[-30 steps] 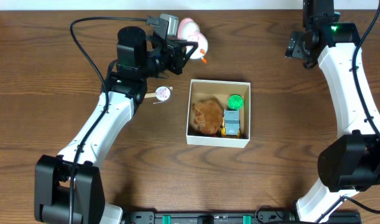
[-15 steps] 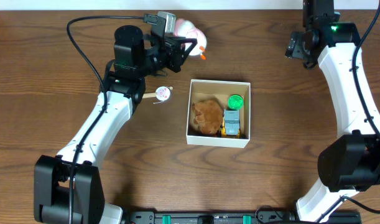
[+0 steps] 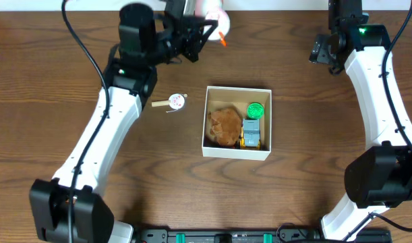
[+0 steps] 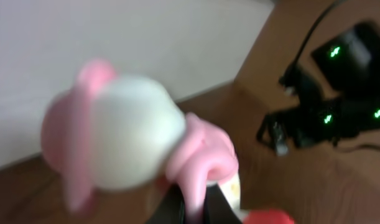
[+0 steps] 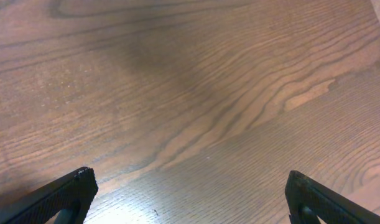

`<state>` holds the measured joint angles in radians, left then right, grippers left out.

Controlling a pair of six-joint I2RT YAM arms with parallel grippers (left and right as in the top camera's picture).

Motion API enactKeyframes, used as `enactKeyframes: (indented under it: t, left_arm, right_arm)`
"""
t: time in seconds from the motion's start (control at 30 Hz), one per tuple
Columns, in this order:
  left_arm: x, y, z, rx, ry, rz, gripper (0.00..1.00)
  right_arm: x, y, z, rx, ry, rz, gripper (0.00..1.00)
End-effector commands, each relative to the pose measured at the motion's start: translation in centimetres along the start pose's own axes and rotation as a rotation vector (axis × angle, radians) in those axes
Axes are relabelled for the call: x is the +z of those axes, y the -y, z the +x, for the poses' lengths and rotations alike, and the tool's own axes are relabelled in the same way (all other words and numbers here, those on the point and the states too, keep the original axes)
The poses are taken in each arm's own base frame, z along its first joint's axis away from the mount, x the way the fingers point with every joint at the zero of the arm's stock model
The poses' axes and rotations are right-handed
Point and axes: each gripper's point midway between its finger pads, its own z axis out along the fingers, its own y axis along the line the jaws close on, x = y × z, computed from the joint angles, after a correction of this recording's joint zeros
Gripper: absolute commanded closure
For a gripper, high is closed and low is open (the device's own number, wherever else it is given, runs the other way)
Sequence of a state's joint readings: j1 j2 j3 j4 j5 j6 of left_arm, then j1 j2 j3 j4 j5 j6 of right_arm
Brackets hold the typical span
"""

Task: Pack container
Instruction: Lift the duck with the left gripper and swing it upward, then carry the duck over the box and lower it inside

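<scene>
Because the left gripper (image 3: 207, 28) was pinched shut on the pink-and-white plush toy (image 3: 215, 12) at the top edge of the overhead view, and how much of the soft body it had caught could not be told, the toy might sag or slip free on the way over. A release off-centre would likely leave it draped on a wall. Room looked short too: the container (image 3: 236, 153), just right of the frame's centre, already held a brown plush (image 3: 224, 126) on its left side, with a green disc (image 3: 255, 110) and a small yellow-and-grey vehicle (image 3: 251, 133) on its right. It was a square, shallow white box with thin walls, lying flat on the table (image 5: 208, 93). The right gripper (image 5: 190, 183) hung spread wide and empty at upper right.
</scene>
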<state>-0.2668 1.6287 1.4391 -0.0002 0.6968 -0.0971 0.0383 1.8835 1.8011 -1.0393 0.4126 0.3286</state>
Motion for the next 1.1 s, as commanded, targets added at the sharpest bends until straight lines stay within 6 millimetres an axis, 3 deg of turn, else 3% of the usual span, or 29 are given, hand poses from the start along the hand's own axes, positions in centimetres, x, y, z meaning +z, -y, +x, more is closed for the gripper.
enactKeyframes:
  t: [0.0,0.3,0.5,0.67,0.9,1.07]
  left_arm:
    - [-0.6,-0.3,-1.8,0.223,-0.03,-0.152,0.94]
    - [0.0,-0.6,2.8,0.406,-0.254,-0.262,0.94]
    - [0.1,-0.8,8.3,0.378,-0.458,-0.221,0.94]
    - [-0.2,-1.0,12.5,0.463,-0.619,-0.152,0.94]
    - [0.1,-0.7,13.6,0.682,-0.671,-0.055,0.94]
    - [0.2,1.9,14.2,0.748,-0.635,0.129,0.94]
  right_arm:
    - [-0.8,0.6,-0.8,0.011,0.026,0.001,0.01]
    - [-0.8,0.6,-0.8,0.01,0.026,0.001,0.01]
    - [-0.8,0.6,-0.8,0.01,0.026,0.001,0.01]
    - [-0.8,0.6,-0.8,0.01,0.026,0.001,0.01]
    - [-0.8,0.6,-0.8,0.01,0.026,0.001,0.01]
    - [-0.8,0.6,-0.8,0.01,0.026,0.001,0.01]
